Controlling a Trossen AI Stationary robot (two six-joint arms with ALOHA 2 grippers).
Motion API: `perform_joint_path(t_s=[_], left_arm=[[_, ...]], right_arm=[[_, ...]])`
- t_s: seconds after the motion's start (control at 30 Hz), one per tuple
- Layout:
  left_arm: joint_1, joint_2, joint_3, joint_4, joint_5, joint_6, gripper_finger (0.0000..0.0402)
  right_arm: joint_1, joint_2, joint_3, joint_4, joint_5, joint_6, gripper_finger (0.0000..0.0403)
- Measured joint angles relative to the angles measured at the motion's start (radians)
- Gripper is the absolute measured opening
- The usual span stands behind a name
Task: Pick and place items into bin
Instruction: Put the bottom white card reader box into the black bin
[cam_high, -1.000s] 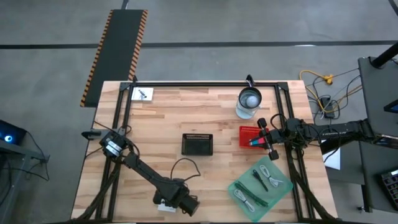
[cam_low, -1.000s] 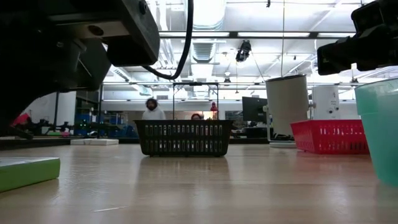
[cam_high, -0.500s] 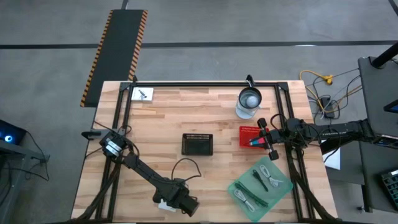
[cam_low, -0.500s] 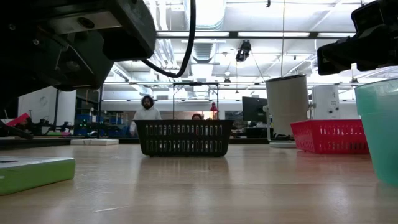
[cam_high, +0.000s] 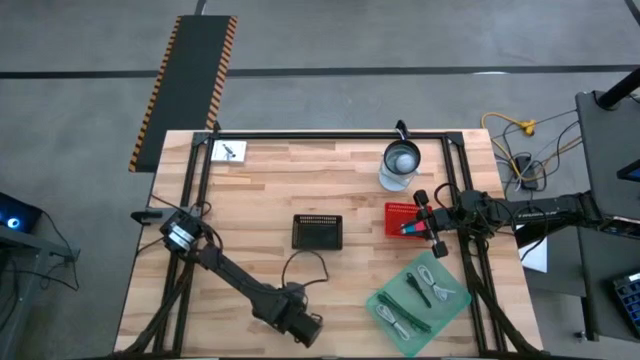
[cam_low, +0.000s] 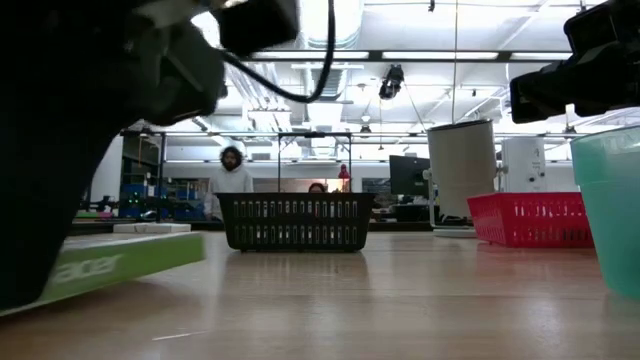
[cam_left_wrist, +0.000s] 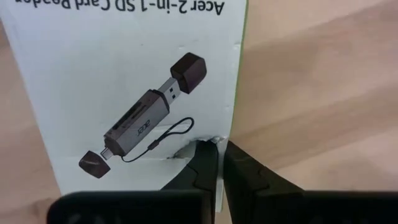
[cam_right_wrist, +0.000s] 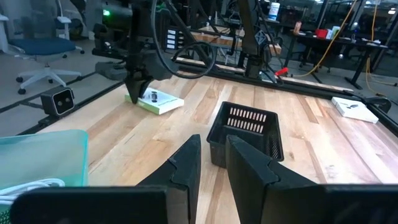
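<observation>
So the left gripper (cam_left_wrist: 217, 163) is pinched all the way shut on the edge of a flat white-and-green cardboard card-reader box (cam_left_wrist: 130, 93), near the front edge of the wooden table (cam_high: 260, 200), left of the middle. The box's held edge is tipped up off the wood (cam_low: 120, 265). The right gripper (cam_right_wrist: 208, 158) hangs over the right side by the red plastic basket (cam_high: 400, 215), fingers nearly together, holding nothing. The black mesh bin (cam_high: 318, 231) is mid-table.
</observation>
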Motion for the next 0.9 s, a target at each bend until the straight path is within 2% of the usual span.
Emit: perform_joint_path(t_s=[0.23,0.77,0.9], left_arm=[[0.006,-0.008,-0.004,0.082,-0.008,0.138,0.0000],[0.016,-0.017,-0.007,0.225,-0.202,0.440,0.0000],[0.014,-0.017,-0.007,0.293,-0.207,0.521,0.0000]], right_arm=[[0.000,0.000,0.000,-0.004,0.000,0.022,0.0063],[0.000,0.001,0.000,-0.011,0.000,0.027,0.0063],[0.000,-0.001,0.000,-0.006,0.000,0.027,0.0063]])
